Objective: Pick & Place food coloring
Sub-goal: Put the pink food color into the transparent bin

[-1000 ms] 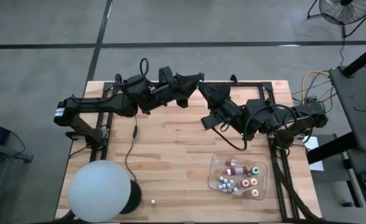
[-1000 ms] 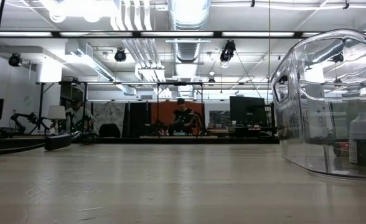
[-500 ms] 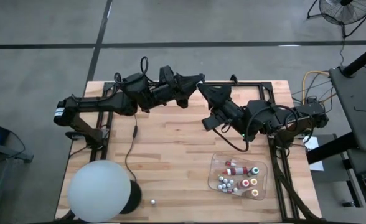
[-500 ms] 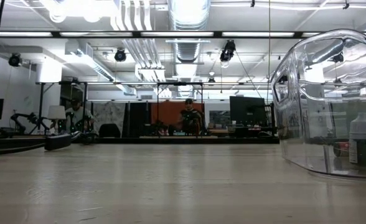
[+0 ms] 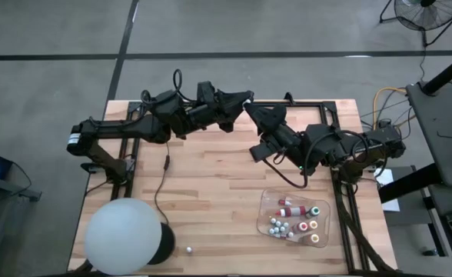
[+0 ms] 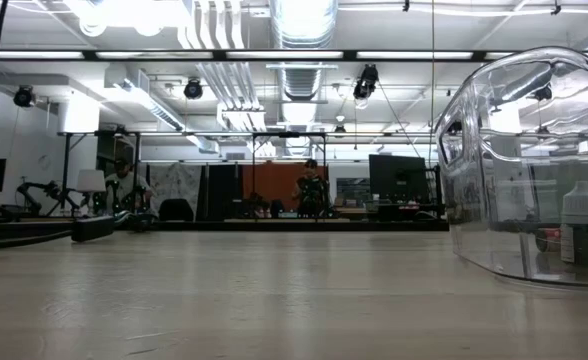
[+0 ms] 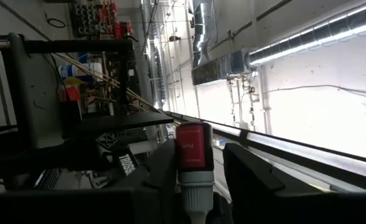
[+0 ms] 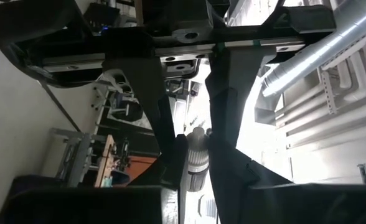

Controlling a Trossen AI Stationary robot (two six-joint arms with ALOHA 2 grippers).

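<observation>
While the two arms are meeting nose to nose over the far middle of the counter (image 5: 211, 192), one small food coloring bottle (image 7: 194, 163) is sitting between both sets of jaws. Seen from the left wrist, its red-labelled body is poking out between the left gripper (image 7: 198, 168)'s dark fingers (image 7: 248, 171), which are standing close on either side of it; whether they are still pressing it cannot be told. Seen from the right wrist, the right gripper (image 8: 192, 163) is pinching the bottle's whitish cap, its jaws closed tight against it, with the left arm's head filling the space just beyond.

From above, the left gripper (image 5: 237, 104) and the right gripper (image 5: 250, 114) are nearly touching, both well off the wooden surface.

Nearer the front right, a clear tray (image 5: 268, 223) is lying flat, holding the other food coloring bottles (image 5: 291, 219), with red, green, yellow and white caps showing. At the front left a big white ball (image 5: 124, 235) is resting on a dark base, and one tiny white bottle (image 5: 188, 249) is lying alone just beside it.

Across the room a person (image 6: 310, 190) is standing far off.
</observation>
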